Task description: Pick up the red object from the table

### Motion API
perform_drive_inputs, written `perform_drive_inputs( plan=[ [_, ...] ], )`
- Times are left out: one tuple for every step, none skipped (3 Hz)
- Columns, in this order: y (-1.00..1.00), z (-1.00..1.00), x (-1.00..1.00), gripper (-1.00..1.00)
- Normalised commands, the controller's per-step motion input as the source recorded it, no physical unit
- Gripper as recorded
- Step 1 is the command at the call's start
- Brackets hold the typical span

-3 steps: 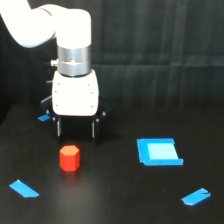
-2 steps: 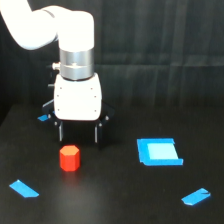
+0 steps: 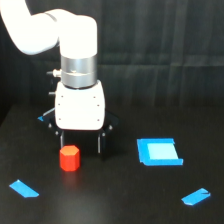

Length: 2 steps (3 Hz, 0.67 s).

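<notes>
The red object (image 3: 69, 158) is a small red-orange hexagonal block standing on the black table (image 3: 115, 195) at the exterior view's lower left. My gripper (image 3: 80, 143) hangs from the white arm just behind and above it, with its two dark fingers (image 3: 99, 144) spread apart and nothing between them. The block sits below the left finger, offset a little to the view's left of the gripper's centre. I cannot tell whether the finger touches it.
A blue square patch (image 3: 159, 151) lies on the table to the exterior view's right of the gripper. Blue tape strips lie at the front left (image 3: 24, 188), at the front right (image 3: 196, 196) and behind the arm (image 3: 44, 118).
The gripper has come lower and closer to the red block, staying open. The block has not moved.
</notes>
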Motion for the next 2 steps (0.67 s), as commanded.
perform_drive_inputs(
  plan=[
    [-0.58, -0.20, -0.05, 0.58],
    [0.00, -0.19, -0.10, -0.95]
  ],
)
